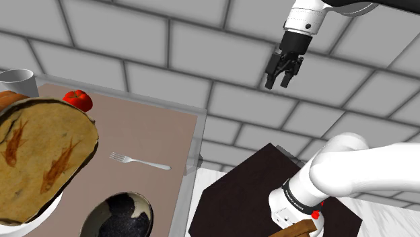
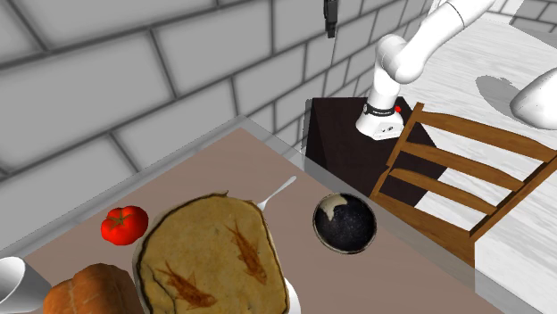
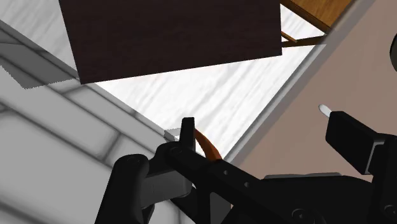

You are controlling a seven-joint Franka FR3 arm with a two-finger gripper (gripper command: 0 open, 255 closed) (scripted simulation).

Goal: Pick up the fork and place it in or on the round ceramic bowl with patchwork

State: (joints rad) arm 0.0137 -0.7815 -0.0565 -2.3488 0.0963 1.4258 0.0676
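A silver fork (image 1: pixel 140 161) lies flat on the brownish table (image 1: pixel 161 121), tines toward the big fossil slab; its handle (image 2: pixel 278 192) sticks out from under that slab's edge in the second exterior view. The round bowl (image 1: pixel 121 215) (image 2: pixel 345 223), dark and speckled with pale patches, sits near the table's front, close to the fork. My gripper (image 1: pixel 281 81) (image 2: pixel 330 20) hangs high beside the tiled wall, off the table's side and well above the fork. It is open with nothing between its fingers (image 3: pixel 348 141). In the wrist view the fork's handle tip (image 3: pixel 324 109) shows just past one finger.
A large tan slab with fish fossils (image 1: pixel 40 155) covers much of the table. A red tomato (image 1: pixel 79 99), a grey mug (image 1: pixel 19 82) and a bread loaf (image 2: pixel 89 290) stand behind it. A wooden chair (image 2: pixel 455 169) stands by the dark stand (image 2: pixel 344 134).
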